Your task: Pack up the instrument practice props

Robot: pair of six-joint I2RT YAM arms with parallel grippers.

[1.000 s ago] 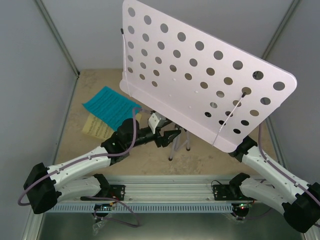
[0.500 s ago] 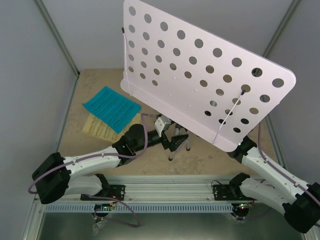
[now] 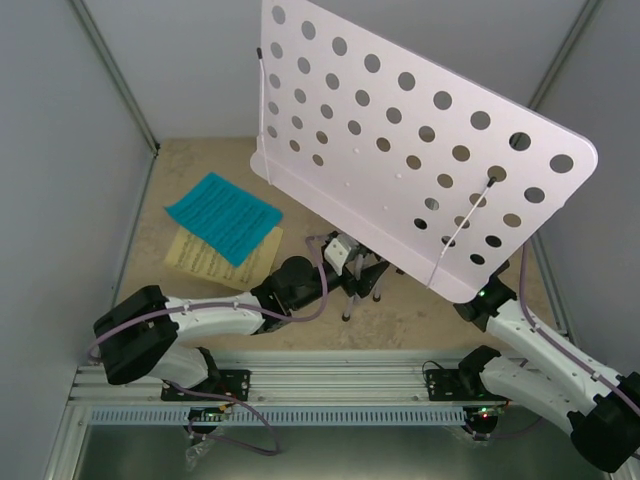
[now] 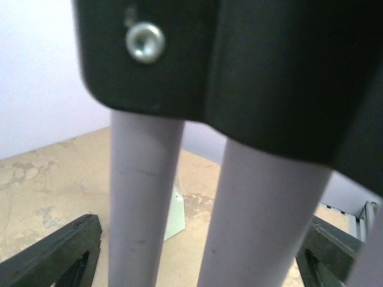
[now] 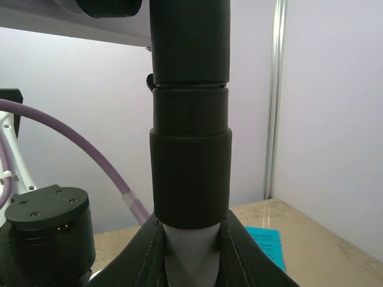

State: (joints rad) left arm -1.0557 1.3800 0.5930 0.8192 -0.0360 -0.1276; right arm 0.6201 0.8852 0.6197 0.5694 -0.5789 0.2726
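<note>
Music stand [image 3: 415,107] in right gripper [image 5: 192,254] (clamped)

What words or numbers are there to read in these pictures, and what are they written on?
On the cyan music sheet: rows of dark print, too small to read.
On the yellow music sheet: faint printed lines, too small to read.
On the white perforated music stand: no writing, only round holes.
Nothing in any view can be read as a word, number, brand or sign.
</note>
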